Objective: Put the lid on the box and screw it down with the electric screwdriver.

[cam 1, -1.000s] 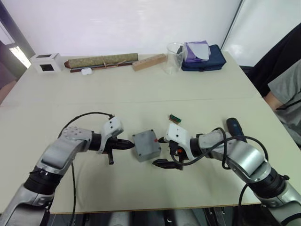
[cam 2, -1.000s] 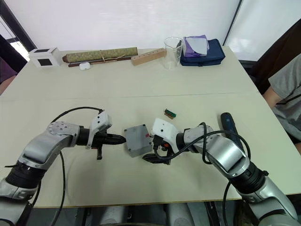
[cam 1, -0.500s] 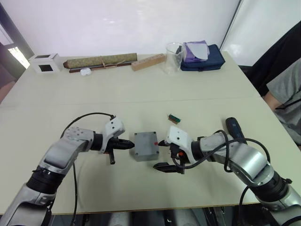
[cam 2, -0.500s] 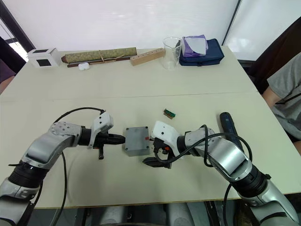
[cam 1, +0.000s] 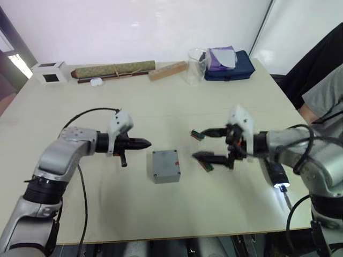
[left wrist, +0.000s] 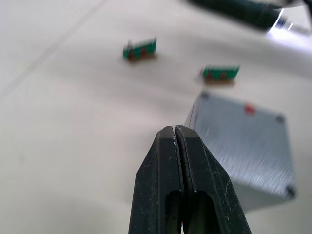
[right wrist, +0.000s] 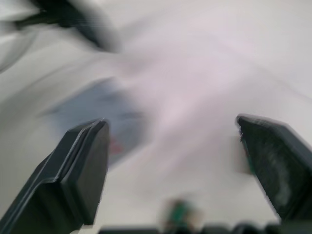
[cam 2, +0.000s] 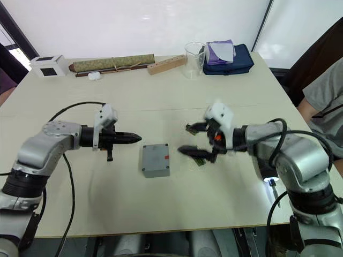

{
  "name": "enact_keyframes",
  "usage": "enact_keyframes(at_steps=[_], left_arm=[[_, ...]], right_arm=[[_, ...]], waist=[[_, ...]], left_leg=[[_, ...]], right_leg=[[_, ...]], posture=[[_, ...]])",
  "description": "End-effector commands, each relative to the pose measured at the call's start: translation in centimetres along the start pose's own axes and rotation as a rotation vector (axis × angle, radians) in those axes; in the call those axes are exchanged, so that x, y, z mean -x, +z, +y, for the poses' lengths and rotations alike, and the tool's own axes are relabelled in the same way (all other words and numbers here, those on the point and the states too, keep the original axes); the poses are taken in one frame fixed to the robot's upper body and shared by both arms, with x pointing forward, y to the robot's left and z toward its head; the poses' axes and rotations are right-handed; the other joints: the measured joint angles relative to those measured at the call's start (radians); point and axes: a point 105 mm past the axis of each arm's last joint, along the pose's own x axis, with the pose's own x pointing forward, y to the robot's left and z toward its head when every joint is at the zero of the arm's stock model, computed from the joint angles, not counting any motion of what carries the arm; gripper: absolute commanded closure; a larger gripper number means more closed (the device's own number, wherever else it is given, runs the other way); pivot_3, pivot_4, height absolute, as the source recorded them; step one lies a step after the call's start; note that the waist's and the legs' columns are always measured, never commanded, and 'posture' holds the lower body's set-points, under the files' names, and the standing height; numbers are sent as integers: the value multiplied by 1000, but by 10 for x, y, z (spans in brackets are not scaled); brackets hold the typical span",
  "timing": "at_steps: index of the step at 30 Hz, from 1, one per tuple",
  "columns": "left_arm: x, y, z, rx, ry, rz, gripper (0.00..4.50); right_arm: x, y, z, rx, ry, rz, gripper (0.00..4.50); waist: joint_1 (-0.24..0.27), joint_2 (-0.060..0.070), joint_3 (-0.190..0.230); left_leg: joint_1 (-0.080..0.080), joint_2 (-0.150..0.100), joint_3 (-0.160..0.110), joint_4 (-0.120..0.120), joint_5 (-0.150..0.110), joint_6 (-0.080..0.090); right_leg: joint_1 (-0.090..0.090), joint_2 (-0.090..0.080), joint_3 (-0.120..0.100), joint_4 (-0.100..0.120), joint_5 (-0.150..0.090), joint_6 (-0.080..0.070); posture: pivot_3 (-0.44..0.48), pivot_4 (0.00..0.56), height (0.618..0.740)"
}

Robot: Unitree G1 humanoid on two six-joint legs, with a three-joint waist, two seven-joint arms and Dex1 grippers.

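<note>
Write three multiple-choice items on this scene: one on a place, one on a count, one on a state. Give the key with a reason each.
1. Where is the box?
A. On the table between the two grippers
B. Held by a gripper
C. Beside the glass beaker

2. How many small green parts lie near the box?
A. One
B. Two
C. Four

3. How are the right gripper's fingers?
A. Shut
B. Open
C. Shut on the box

Key: 1 A, it rests on the table, untouched. 2 B, the left wrist view shows one green part and another. 3 B, a wide gap separates its fingers.
</note>
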Motion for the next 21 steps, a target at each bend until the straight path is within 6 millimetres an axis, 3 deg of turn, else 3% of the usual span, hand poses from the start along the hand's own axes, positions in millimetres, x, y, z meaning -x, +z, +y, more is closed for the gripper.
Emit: enact_keyframes(at_steps=[1, 6, 11, 15, 18, 21], left_arm=[[-3, 11, -8, -60, -28, 2, 4500], [-9, 1, -6, -56, -8, 12, 4500], [-12, 14, -3, -59, 45, -64, 4500], [-10, 18, -1, -54, 71, -91, 4500], [-11, 22, -1, -54, 74, -103, 4500], [-11, 20, 0, -52, 75, -99, 4500]], right_arm=[[-21, -3, -22, 64, -88, -50, 27], [-45, -9, -33, 78, -120, -90, 27], [-62, -32, -25, 53, -55, -44, 27], [-63, -37, -24, 57, -50, -31, 776], [-65, -41, -23, 55, -50, -23, 1826], [-66, -42, -23, 54, -57, -20, 1826]], waist=[[0, 0, 0], [1, 1, 0], [7, 1, 0], [4, 1, 0], [2, 1, 0], [1, 1, 0]], left_leg=[[0, 0, 0, 0, 0, 0], [0, 0, 0, -1, 0, 0], [0, -1, 0, 0, 0, 0], [0, 0, 0, 0, 0, 0], [0, 0, 0, 0, 0, -1], [1, 0, 0, 0, 0, -1]], right_leg=[[0, 0, 0, 0, 0, 0], [-1, 0, 1, 3, 0, 0], [-1, -1, 1, 3, 0, 0], [-1, -1, 0, 3, 0, 0], [-1, -1, 0, 3, 0, 0], [-1, 0, 0, 4, 0, 0]], posture=[[0, 150, 740], [0, 150, 740], [0, 150, 740], [0, 150, 740], [0, 150, 740], [0, 150, 740]])
